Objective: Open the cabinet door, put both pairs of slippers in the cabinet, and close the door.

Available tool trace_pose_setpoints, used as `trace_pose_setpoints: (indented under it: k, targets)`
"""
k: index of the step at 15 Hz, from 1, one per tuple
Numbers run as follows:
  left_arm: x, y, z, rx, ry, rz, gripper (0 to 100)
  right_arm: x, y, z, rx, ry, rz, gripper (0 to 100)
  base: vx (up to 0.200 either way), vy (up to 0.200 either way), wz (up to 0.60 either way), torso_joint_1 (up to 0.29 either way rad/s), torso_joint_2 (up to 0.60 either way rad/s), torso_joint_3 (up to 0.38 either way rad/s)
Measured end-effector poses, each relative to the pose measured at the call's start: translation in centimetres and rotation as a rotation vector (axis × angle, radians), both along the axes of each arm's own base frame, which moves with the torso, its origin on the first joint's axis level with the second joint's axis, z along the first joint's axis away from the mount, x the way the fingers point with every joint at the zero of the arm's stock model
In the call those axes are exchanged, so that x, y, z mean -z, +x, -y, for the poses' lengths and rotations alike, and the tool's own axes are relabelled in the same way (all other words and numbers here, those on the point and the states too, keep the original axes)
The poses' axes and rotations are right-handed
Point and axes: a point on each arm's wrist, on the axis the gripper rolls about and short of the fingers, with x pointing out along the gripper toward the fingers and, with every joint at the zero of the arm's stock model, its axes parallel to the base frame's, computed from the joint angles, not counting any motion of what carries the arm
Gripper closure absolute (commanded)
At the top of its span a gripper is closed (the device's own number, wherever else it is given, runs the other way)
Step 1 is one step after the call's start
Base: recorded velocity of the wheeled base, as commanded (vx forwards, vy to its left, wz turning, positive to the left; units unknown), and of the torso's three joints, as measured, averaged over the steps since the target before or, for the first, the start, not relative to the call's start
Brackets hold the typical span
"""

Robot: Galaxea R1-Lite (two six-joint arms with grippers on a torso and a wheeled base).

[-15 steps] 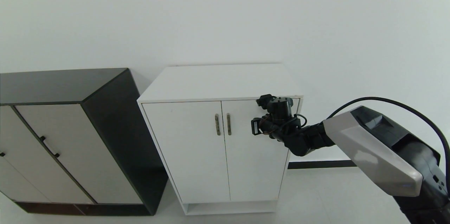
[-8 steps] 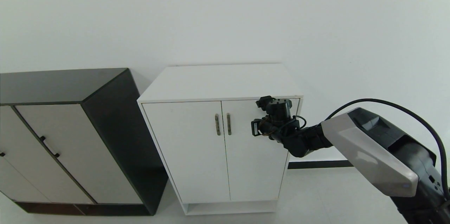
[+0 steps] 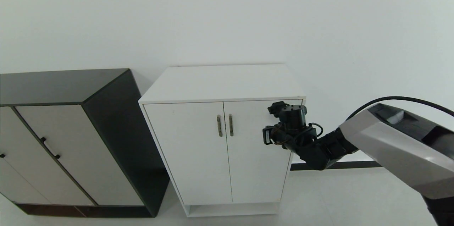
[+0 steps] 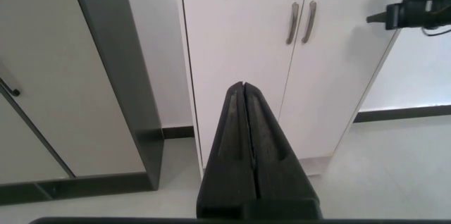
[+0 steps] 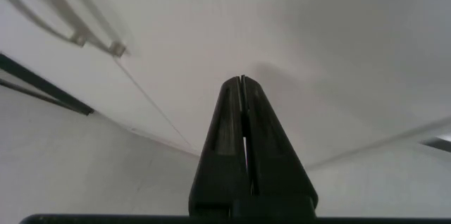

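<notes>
Plainly, white cabinet [image 3: 220, 82] closed, right tool [image 5: 242, 83] pinched together near door [image 3: 257, 162].

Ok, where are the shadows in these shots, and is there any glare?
Head view: soft, even light, no glare; the darkest shade lies in the gap between the black cabinet and the white cabinet. Right wrist view: a faint shadow on the door beyond the right gripper. Left wrist view: the left gripper stands dark against the bright white cabinet.

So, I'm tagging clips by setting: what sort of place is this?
Probably a bare indoor room: a white two-door cabinet and a black-framed cabinet stand on a pale floor against a plain white wall.
</notes>
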Motion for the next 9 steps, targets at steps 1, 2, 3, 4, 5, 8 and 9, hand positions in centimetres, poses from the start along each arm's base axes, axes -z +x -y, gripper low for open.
trace_pose_setpoints:
  k: [1,2,3,4,5,8,9]
  targets:
    - [0.0,0.0,0.0,-0.001,0.0,0.0,100,-0.2,-1.3,0.8,0.001,-0.004,-0.005,100,0.0,0.0,0.0,0.0,0.0,0.0]
    - [0.0,0.0,0.0,-0.001,0.0,0.0,100,-0.3,-2.6,1.7,0.004,-0.009,-0.013,100,0.0,0.0,0.0,0.0,0.0,0.0]
    - [0.0,0.0,0.0,-0.001,-0.001,0.0,100,-0.4,-4.3,2.7,0.008,-0.017,-0.024,100,0.0,0.0,0.0,0.0,0.0,0.0]
    - [0.0,0.0,0.0,-0.001,-0.001,0.0,100,-0.6,-6.2,3.9,0.02,-0.026,-0.033,100,0.0,0.0,0.0,0.0,0.0,0.0]
    - [0.0,0.0,0.0,-0.001,-0.001,0.0,100,-0.5,-8.0,5.1,0.035,-0.038,-0.044,100,0.0,0.0,0.0,0.0,0.0,0.0]
    - [0.0,0.0,0.0,-0.001,-0.001,0.0,100,-0.7,-14.3,9.0,0.074,-0.06,-0.057,100,0.0,0.0,0.0,0.0,0.0,0.0]
    - [0.0,0.0,0.0,-0.001,-0.001,0.0,100,-1.0,-16.2,10.3,0.082,-0.057,-0.049,100,0.0,0.0,0.0,0.0,0.0,0.0]
